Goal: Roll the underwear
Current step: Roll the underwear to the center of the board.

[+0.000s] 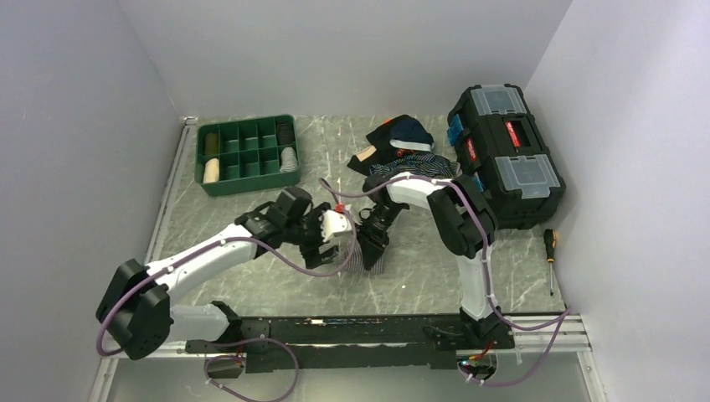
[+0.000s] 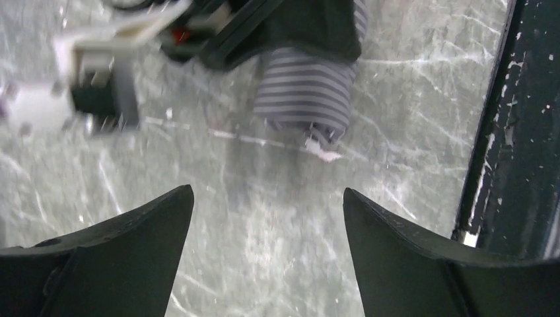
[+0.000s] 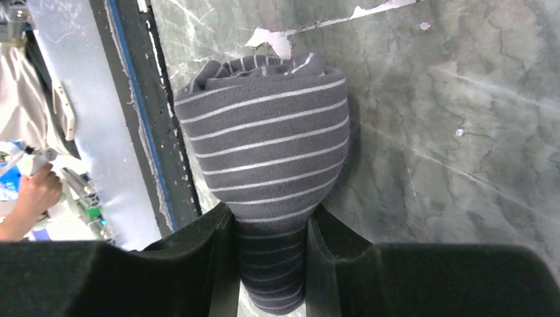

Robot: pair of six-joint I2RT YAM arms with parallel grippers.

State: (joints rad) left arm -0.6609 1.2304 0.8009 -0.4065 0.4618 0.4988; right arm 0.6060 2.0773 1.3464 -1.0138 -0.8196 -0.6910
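Observation:
The underwear (image 1: 369,255) is a tight roll of grey cloth with thin pale stripes, lying on the table in front of the arms. My right gripper (image 1: 373,236) is shut on one end of the roll. In the right wrist view the jaws (image 3: 267,224) pinch the roll (image 3: 264,132), whose free end bulges beyond the fingers. My left gripper (image 1: 337,235) is open and empty just left of the roll. In the left wrist view its fingers (image 2: 267,198) frame bare table, with the roll (image 2: 307,92) ahead and apart from them.
A pile of dark navy and black garments (image 1: 403,149) lies at the back. A black toolbox (image 1: 506,155) stands at the right, a green divided tray (image 1: 247,155) at the back left. A screwdriver (image 1: 550,251) lies by the right wall. A black rail (image 1: 360,327) runs along the near edge.

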